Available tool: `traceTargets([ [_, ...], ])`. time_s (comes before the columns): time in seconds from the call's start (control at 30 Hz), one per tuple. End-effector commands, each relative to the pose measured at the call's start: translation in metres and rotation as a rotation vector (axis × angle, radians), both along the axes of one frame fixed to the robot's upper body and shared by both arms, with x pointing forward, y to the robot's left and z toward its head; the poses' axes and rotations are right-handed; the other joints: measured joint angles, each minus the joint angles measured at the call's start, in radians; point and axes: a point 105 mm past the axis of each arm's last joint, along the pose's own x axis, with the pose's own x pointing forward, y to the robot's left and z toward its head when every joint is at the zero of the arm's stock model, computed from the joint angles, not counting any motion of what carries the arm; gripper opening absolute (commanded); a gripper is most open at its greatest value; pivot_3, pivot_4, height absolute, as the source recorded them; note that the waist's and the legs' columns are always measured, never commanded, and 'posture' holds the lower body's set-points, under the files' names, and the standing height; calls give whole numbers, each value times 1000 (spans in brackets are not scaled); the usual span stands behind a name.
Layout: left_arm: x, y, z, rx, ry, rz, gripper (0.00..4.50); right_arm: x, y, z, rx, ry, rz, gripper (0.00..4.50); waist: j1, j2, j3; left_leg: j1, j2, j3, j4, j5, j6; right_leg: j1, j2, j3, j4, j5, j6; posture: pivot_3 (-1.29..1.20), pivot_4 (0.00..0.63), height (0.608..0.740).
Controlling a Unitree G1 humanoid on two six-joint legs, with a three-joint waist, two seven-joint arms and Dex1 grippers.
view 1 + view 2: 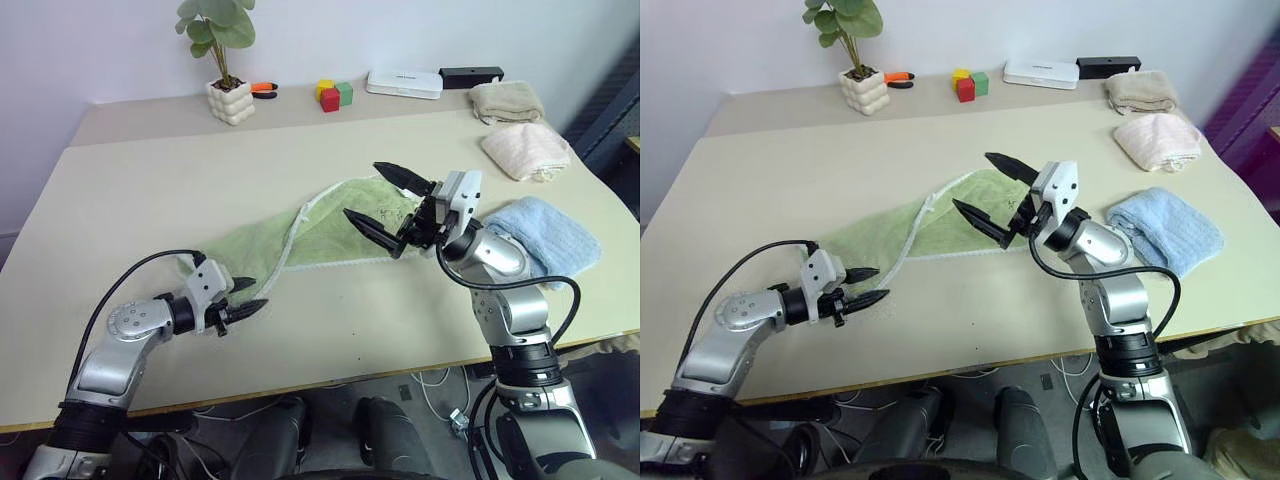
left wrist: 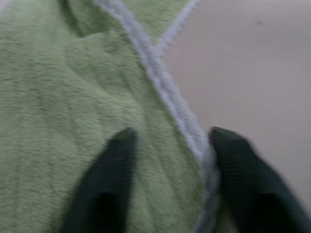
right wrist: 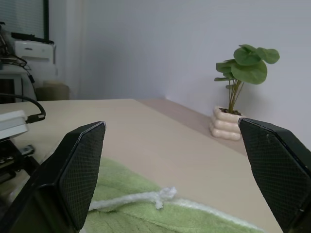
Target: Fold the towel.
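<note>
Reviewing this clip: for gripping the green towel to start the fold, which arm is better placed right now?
The left. The left gripper is down at the near end of the towel, its fingers straddling the pale edge. The right gripper hangs wide open above the cloth, raised off it.

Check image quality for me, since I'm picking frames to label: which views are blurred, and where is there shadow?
Left wrist view: soft and smeared, the towel pile and black fingers lack crisp edges. Right wrist view: sharp, potted plant clear. Left eye view: sharp, soft shadow under the right gripper.
</note>
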Motion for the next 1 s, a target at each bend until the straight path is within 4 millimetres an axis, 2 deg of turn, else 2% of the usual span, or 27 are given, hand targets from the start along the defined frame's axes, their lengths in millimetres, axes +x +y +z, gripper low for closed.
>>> traceTargets([
  [0.03, -3, 8, -13, 29, 59, 20, 254, -6, -5, 15, 27, -73, -17, 4500, -2, 1, -1, 0, 0, 0, 0, 0, 0, 0, 0, 0, 0, 0, 0, 0, 150, 740],
  [0.07, -3, 8, -10, 12, 59, 19, 60, -5, -6, 15, 29, -73, -20, 4500, -2, 1, -1, 0, 0, 0, 0, 0, 0, 0, 0, 0, 0, 0, 0, 0, 150, 740],
  [0.2, -15, 18, 21, -87, 50, -50, 60, 3, -7, 11, 32, -66, -45, 4500, -10, 1, 0, 0, 0, 0, -1, 0, 0, -1, 0, 0, 0, 0, 0, 0, 150, 740],
  [0.37, -44, 37, 65, -244, 126, -133, 60, 14, -8, 4, 13, -52, -65, 4500, -23, 0, 1, -1, 0, 0, -2, 0, 0, -2, 0, 0, 1, -1, -1, 0, 150, 740],
  [0.47, -61, 55, 90, -298, 184, -152, 60, 24, -9, -12, -92, -25, -91, 4500, -27, 0, 1, -1, 0, 0, -2, 0, 0, -2, 0, 0, 1, -1, -2, 0, 150, 740],
  [0.63, -76, 61, 92, -281, 251, -146, 60, 40, -20, -33, -183, 66, -133, 4500, -26, 1, 1, 0, 0, 0, -3, 0, 0, -5, 0, 1, 1, -1, -2, 0, 150, 740],
  [0.7, -61, 69, 86, -201, 134, -61, 60, 45, -29, -46, -287, 67, -179, 4500, -23, 1, 1, 0, 0, 1, -3, 0, 0, -4, 0, 1, 1, -2, -2, 0, 150, 740],
  [0.77, -53, 67, 81, -179, 88, -36, 60, 44, -43, -58, -421, 51, -198, 4500, -16, 1, 1, 0, 0, 1, -2, 0, -1, -4, 0, 1, 1, -2, -3, 0, 150, 740],
  [0.87, -38, 60, 77, -141, -4, 9, 60, 30, -58, -60, -537, 26, -141, 4500, -6, 1, 1, -1, -1, 1, -2, 0, -1, -1, -1, 1, -1, -2, -3, 0, 150, 740],
  [1.0, -29, 54, 81, -168, -41, 11, 60, 26, -75, -63, -729, -29, -137, 4500, -7, 1, 1, -1, 0, 1, -2, 0, -1, -2, -1, 1, 0, -2, -2, 0, 150, 740],
])
